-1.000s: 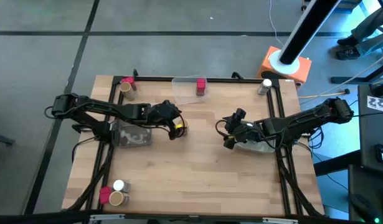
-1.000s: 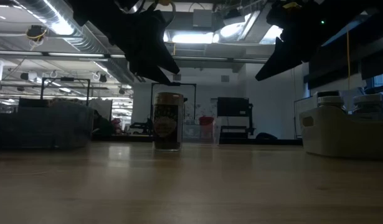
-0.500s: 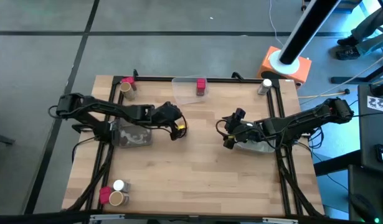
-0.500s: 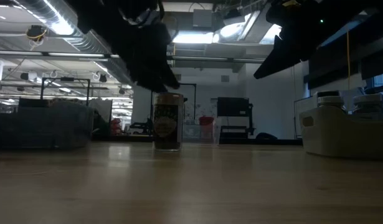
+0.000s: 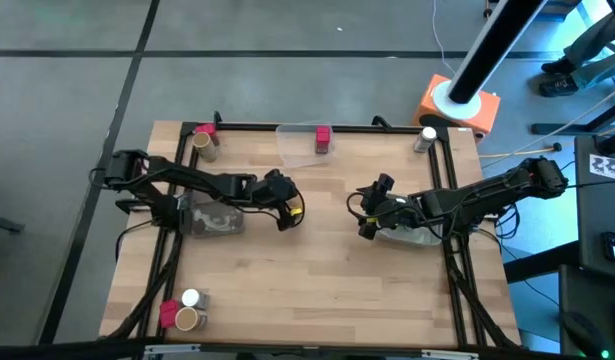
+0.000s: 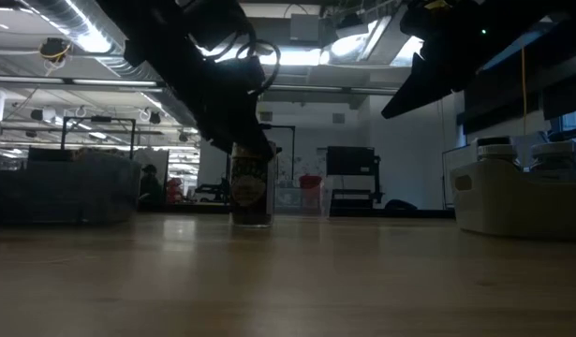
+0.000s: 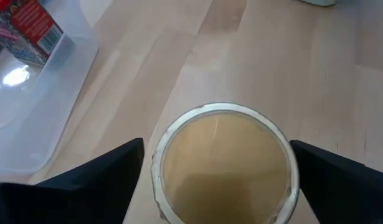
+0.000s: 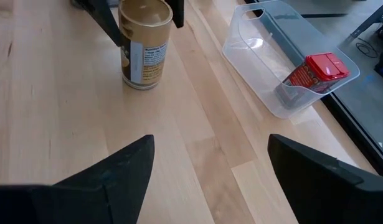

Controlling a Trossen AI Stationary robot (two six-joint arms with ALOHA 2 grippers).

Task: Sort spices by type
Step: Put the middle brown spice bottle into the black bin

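Observation:
A tan-brown cylinder [image 7: 222, 165] stands upright on the wood table, in the middle of the high view [image 5: 294, 209]. My left gripper [image 7: 217, 143] is open and low over it, one finger on either side of its round top without touching; the right wrist view shows the cylinder [image 8: 143, 43] between those fingers. My right gripper [image 5: 367, 217] is open and hovers right of the cylinder, above the table. A red block [image 5: 322, 138] stands in the clear tray [image 5: 292, 145] at the far edge.
A grey bin [image 5: 212, 220] lies under the left arm and another bin [image 5: 415, 236] under the right arm. At the far edge stand a tan cylinder [image 5: 203, 148], a red block [image 5: 203, 130] and a white-capped jar [image 5: 427, 138]. Three spices [image 5: 184, 310] cluster at the near left corner.
My left gripper has moved down and slightly toward the table's right and near edge, coming down over the tan cylinder so that its open fingers now stand around the top. The cylinder has stayed in place.

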